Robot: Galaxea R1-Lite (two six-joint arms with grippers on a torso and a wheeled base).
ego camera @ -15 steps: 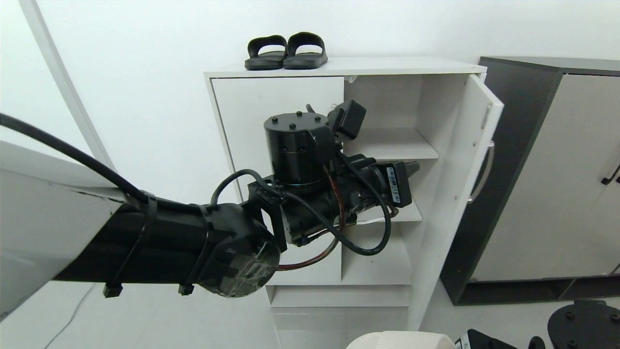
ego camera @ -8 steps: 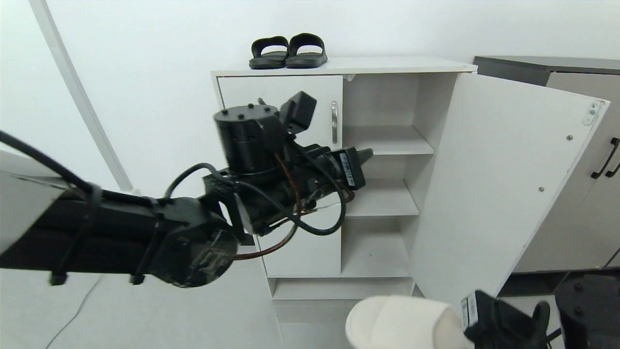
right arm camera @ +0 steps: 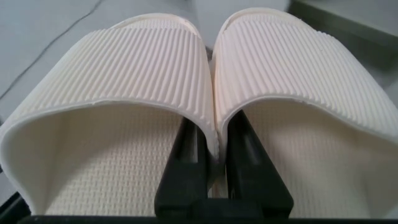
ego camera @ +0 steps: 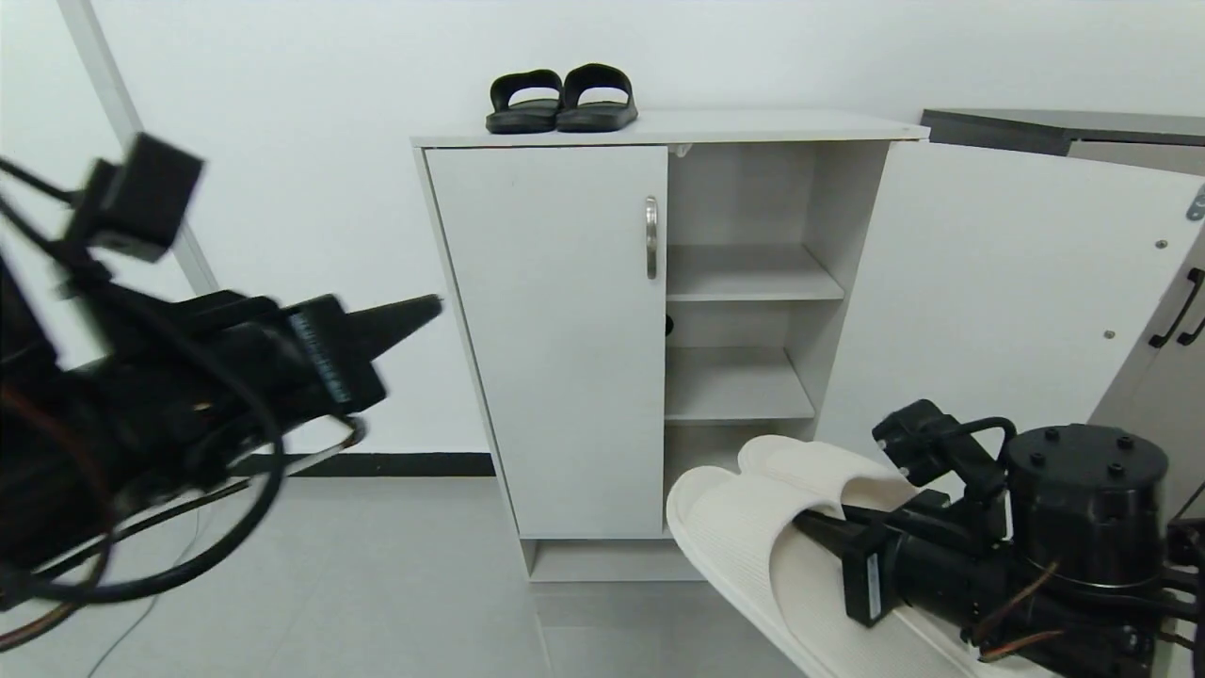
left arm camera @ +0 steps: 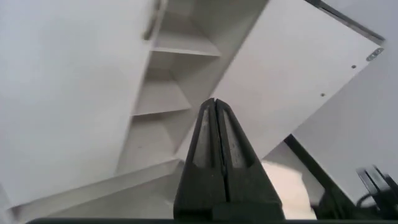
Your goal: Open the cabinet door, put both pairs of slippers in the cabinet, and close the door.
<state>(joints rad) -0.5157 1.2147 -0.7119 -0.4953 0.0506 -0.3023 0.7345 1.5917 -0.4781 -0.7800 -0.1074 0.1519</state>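
A white wall (ego camera: 282, 94) rises above a grey floor (ego camera: 377, 584), a dark cabinet (ego camera: 1036, 124) at right.

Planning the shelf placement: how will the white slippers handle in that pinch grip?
Probably light: the right gripper holds both white slippers by their adjoining strap edges alone. Likely soft, so the toes may droop or swing. The ribbed straps should resist slipping.

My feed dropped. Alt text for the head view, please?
The right gripper, shut on a pair of white ribbed slippers, holds them low before a white two-door cabinet whose right door is swung wide open, showing its shelves. A pair of black slide slippers sits on the cabinet's top. The left gripper, shut, hangs off to the cabinet's left.
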